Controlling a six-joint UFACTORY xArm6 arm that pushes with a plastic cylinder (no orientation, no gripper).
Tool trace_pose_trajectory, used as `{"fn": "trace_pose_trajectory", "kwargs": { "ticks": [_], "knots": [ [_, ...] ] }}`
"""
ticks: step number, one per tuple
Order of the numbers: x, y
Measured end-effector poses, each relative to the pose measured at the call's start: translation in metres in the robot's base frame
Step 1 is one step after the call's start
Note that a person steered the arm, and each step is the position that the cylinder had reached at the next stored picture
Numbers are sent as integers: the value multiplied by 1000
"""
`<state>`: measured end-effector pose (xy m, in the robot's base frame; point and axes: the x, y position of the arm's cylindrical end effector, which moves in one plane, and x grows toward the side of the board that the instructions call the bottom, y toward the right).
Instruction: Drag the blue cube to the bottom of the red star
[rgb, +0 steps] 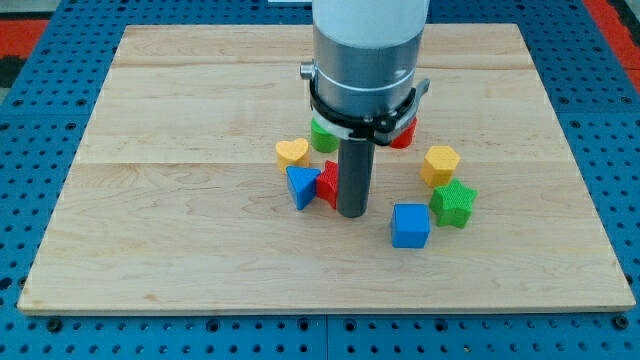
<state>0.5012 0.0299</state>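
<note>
On the wooden board (200, 100), my tip (351, 213) stands just right of the half-hidden red star (328, 183); it has no jaws. Blue cube (410, 225) lies apart to the right, touching the green star (453, 203). Behind the arm, a green block (322, 135) and a red block (403, 136) are mostly hidden.

Bright even light, soft short shadows; sharp focus throughout

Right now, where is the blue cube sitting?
The blue cube sits in the lower right of the wooden board, touching or nearly touching the green star on its upper right, right of my tip.
</note>
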Motion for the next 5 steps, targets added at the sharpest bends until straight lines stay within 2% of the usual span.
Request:
{"fn": "trace_pose_trajectory", "kwargs": {
  "ticks": [1, 3, 4, 5],
  "knots": [
    [-12, 0],
    [40, 16],
    [66, 51],
    [76, 109]
  ]
}}
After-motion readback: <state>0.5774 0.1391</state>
